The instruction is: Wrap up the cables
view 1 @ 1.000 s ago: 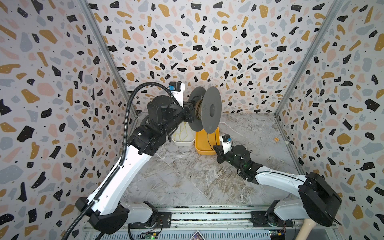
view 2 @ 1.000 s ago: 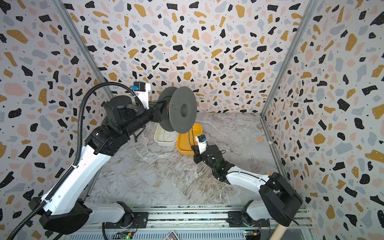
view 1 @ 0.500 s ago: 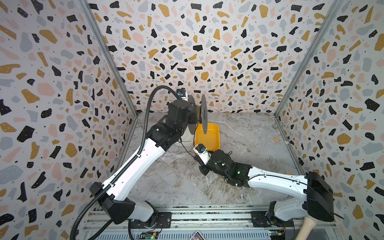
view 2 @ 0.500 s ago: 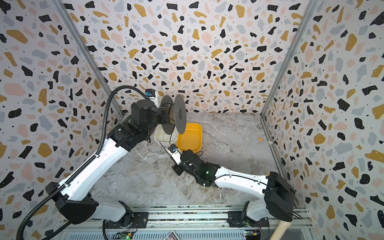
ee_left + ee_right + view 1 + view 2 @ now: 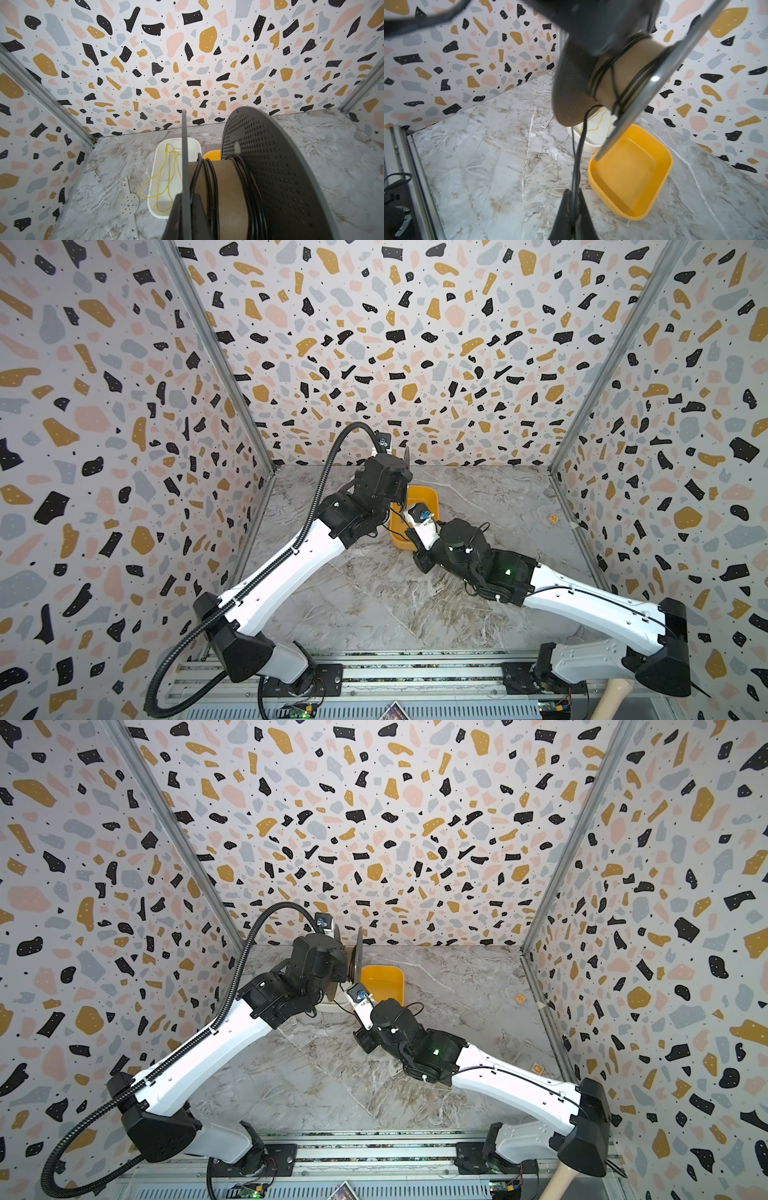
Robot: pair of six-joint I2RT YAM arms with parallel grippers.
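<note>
In both top views we cannot see what is held — the wrist views show it. Our left gripper (image 5: 186, 204) is squeezed tight on the thin side plate of the spool (image 5: 270, 166), with the black cable (image 5: 210, 187) wound right beside it. Our right gripper (image 5: 573, 198) pinches the cable, which runs up from it to the spool.

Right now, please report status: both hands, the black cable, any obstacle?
Left hand shut on spool flange. Right hand shut on black cable, some turns on spool. Yellow tray close beneath, no clear obstacle.
</note>
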